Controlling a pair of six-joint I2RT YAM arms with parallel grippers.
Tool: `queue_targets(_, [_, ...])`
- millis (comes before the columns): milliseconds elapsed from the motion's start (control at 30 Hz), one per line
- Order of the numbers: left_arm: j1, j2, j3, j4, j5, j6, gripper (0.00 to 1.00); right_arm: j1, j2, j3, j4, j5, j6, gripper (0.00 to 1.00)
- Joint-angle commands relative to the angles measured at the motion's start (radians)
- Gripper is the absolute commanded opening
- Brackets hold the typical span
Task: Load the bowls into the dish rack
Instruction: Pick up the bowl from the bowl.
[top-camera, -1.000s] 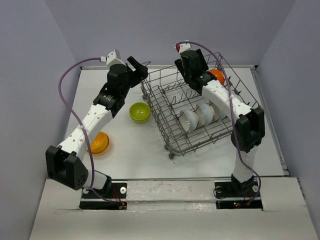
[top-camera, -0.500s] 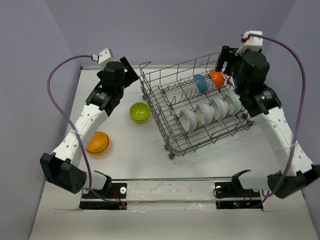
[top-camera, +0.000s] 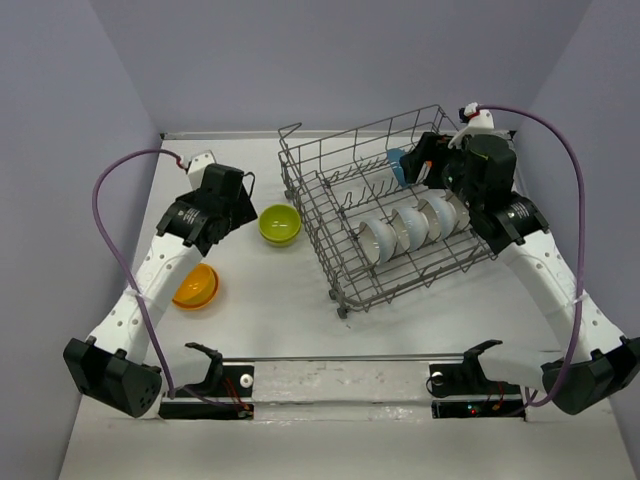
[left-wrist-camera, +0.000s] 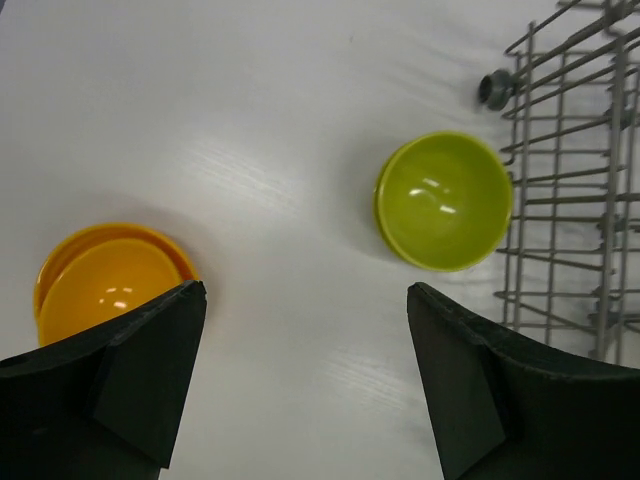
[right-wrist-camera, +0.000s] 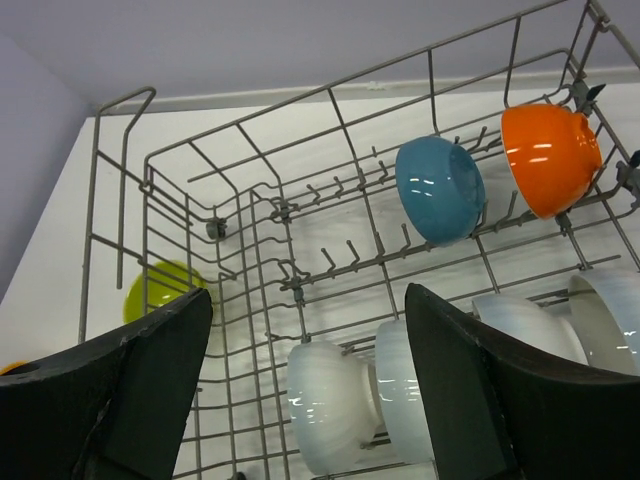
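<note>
Now the left tool and right tool both gape empty; next, likely, the left one drops onto the orange bowl, left of centre.

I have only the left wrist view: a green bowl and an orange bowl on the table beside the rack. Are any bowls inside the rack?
Observer: Yes. A blue bowl and an orange bowl stand on edge in the far row of the dish rack.
Operator: Any white ones?
Observer: Several white bowls stand in the nearer row.
Operator: Is the right arm holding something?
Observer: No, the right gripper is open and empty, over the rack.
</note>
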Motion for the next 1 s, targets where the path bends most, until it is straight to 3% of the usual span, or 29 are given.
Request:
queue_targets(0, [0.003,-0.038,-0.075,-0.111,-0.028,-0.014,0.91,0.002,-0.055,0.013,0.062,-0.047,0.041,0.83])
queue_targets(967, [0.005,-0.127,-0.242,-0.1,-0.009,-0.037,0.92,0.002,-0.029,0.025,0.073,-0.087,0.062,0.89])
